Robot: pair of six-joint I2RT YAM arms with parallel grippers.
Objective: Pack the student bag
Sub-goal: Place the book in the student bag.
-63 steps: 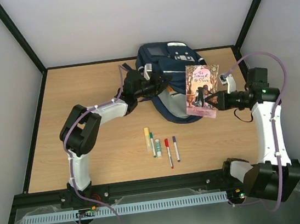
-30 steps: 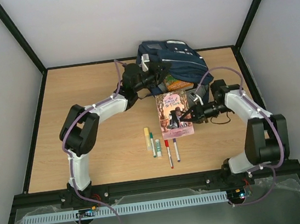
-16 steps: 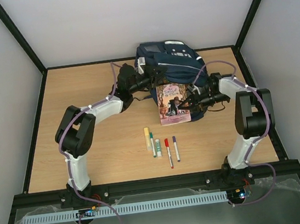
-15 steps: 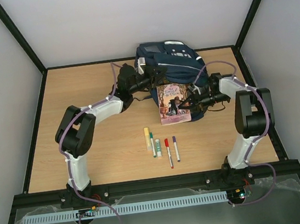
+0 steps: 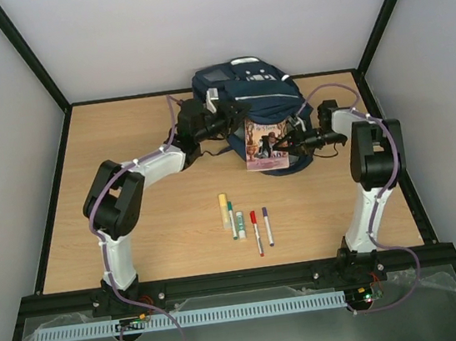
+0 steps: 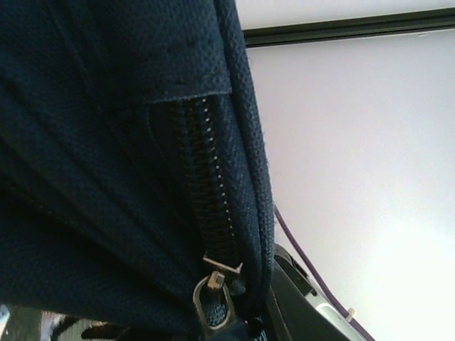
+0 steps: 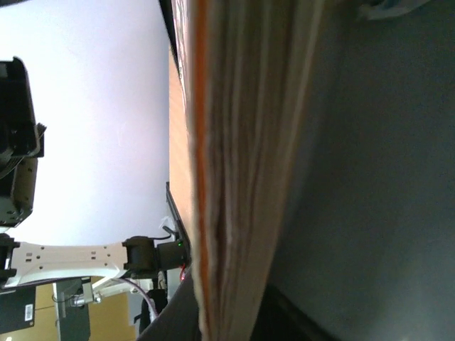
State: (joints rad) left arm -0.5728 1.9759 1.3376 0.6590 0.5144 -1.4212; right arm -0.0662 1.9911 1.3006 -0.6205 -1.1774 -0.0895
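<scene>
Bag (image 5: 244, 84): navy woven fabric with thin white stripes and a grey patch on top, at the far middle of the table (image 5: 135, 233).

Left claw (image 5: 223, 122): at the bag's left edge, clamped on the fabric by the zip (image 6: 207, 206). The wrist view is filled with coarse navy weave, a rolled seam, black zip teeth and a metal pull (image 6: 211, 297). The fingers themselves are hidden.

Right claw (image 5: 290, 141): at the bag's front right, pinching a book (image 5: 263, 142). The book has a pink illustrated cover, stands nearly upright, and its top edge is at the bag's opening. The wrist view shows a cream page block with an orange cover edge. A dark grey surface lies just beside it; I cannot tell which part of the bag it is.

Purple cable (image 5: 319, 94) loops above the right arm, near the bag's right side.

Pens (image 5: 232, 219): five in a loose row, flat on the wood-grain top in front of the bag and well apart from it. Yellow, green, red and purple caps show.
</scene>
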